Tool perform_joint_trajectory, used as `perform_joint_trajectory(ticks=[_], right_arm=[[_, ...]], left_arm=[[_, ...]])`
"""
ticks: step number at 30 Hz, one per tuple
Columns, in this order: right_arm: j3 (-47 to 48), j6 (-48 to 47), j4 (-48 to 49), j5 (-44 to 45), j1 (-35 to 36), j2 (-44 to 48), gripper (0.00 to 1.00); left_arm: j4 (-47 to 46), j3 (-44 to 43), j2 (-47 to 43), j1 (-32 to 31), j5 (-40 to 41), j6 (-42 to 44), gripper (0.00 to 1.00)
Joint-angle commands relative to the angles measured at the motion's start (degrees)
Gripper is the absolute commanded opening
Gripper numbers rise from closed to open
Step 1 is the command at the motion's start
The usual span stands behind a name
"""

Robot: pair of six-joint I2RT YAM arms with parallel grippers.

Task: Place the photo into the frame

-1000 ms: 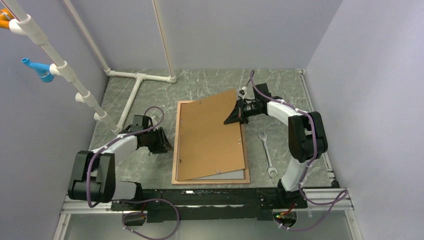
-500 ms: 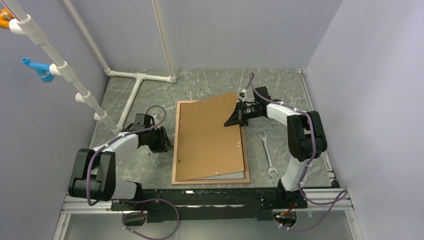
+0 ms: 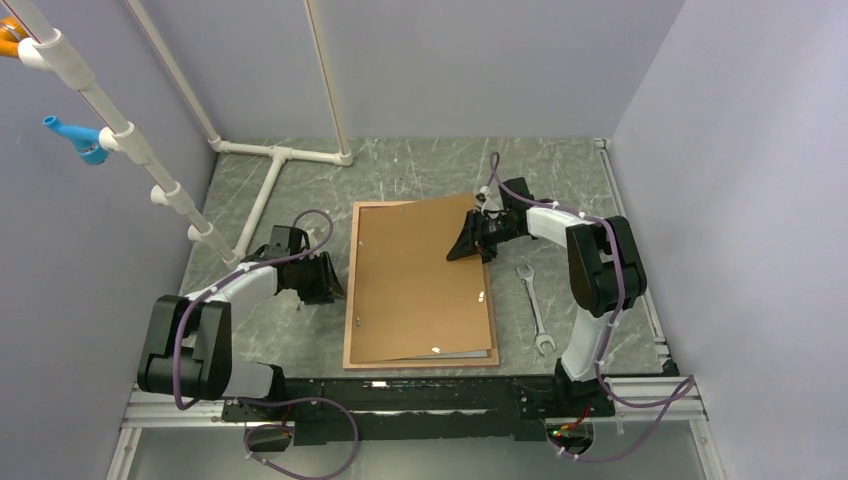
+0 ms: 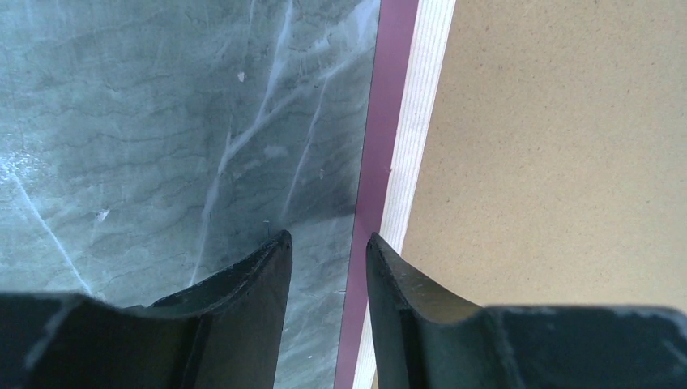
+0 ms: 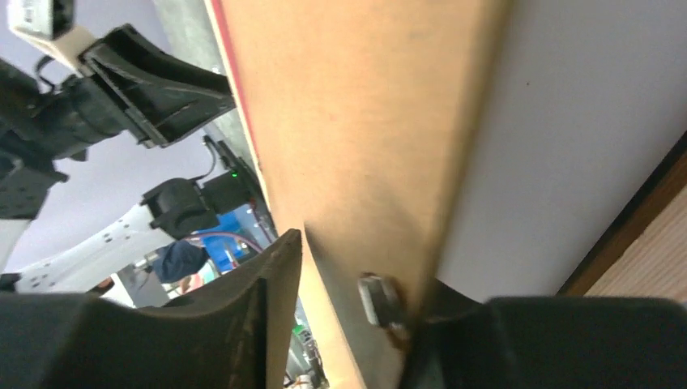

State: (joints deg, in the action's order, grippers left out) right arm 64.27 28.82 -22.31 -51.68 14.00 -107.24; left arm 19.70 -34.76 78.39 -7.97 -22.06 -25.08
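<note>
The frame (image 3: 349, 300) lies flat mid-table, its pale wood edge also in the left wrist view (image 4: 401, 162). The brown backing board (image 3: 420, 280) lies on it, slightly askew. The photo shows only as a white sliver (image 3: 465, 352) under the board's near edge and as a white back (image 5: 583, 121) under the lifted board (image 5: 364, 121). My right gripper (image 3: 466, 248) (image 5: 360, 267) is opening around the board's far right corner, which sits slanted between the jaws beside a metal tab (image 5: 377, 296). My left gripper (image 3: 335, 291) (image 4: 328, 239) is open with a narrow gap, empty, at the frame's left edge.
A wrench (image 3: 533, 305) lies right of the frame. White pipes (image 3: 270, 190) run along the left and the back. Walls close in on three sides. The grey marbled table (image 3: 270, 330) shows left of the frame.
The right gripper has lowered the board's raised far right corner toward the frame, and the board now lies nearly flat and squarer. The left gripper has stayed put.
</note>
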Motion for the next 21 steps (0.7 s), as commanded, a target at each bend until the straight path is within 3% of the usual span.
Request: perform_joint_trajectory(ticks=[1, 4, 9, 15, 21], right_arm=[[3.69, -3.21, -5.03, 6.10, 3.22, -0.44, 0.46], [4.80, -3.58, -5.97, 7.63, 4.20, -0.67, 0.52], [5.33, -2.98, -5.71, 9.78, 4.38, 0.12, 0.49], [6.02, -2.51, -4.43, 10.27, 4.20, 2.02, 0.13], [5.73, -1.78, -2.48, 9.76, 4.02, 3.29, 0.01]], left_arm=[[-0.34, -1.79, 0.78, -0.90, -1.02, 0.71, 0.45], [-0.26, -1.86, 0.85, -1.00, -0.90, 0.82, 0.45], [-0.18, -2.04, 0.89, -1.08, -1.03, 1.00, 0.45], [-0.04, -2.15, 0.26, -1.26, -1.18, 1.08, 0.45], [0.19, -2.75, 0.07, -1.29, -1.58, 1.43, 0.47]])
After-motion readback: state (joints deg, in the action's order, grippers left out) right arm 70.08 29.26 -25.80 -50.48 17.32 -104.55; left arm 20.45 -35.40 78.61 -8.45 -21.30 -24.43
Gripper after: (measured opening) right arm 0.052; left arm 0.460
